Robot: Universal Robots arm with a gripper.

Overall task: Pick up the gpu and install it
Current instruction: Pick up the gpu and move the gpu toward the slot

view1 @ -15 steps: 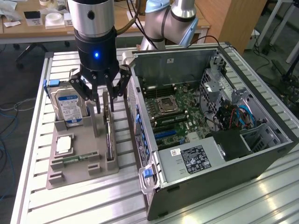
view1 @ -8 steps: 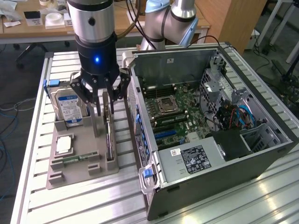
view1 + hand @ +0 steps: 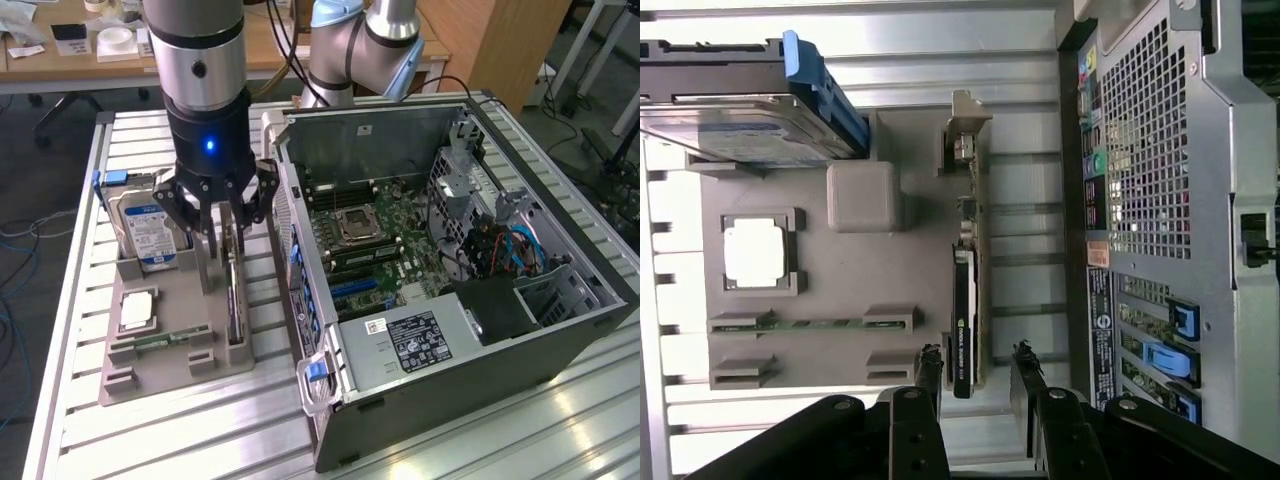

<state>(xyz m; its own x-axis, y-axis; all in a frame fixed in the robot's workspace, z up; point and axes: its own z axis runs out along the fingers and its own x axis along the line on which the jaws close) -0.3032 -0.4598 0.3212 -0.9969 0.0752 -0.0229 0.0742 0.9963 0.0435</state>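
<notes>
The gpu (image 3: 234,300) stands on its long edge in a slot of the grey holder tray (image 3: 185,285), next to the open computer case (image 3: 560,330). In the wrist view the gpu (image 3: 966,290) is a thin dark card with a silver bracket at its far end. My gripper (image 3: 228,228) hangs straight over the card, open. Its two black fingers (image 3: 930,362) stand one on each side of the card's near end, apart from it. In the wrist view my gripper (image 3: 976,358) holds nothing.
The tray (image 3: 840,270) also holds a hard drive (image 3: 145,225) with a blue bracket, a processor chip (image 3: 137,310) and a memory stick (image 3: 160,340). The case lies on its side with the motherboard (image 3: 370,235) exposed. Everything sits on a slatted metal table (image 3: 200,430).
</notes>
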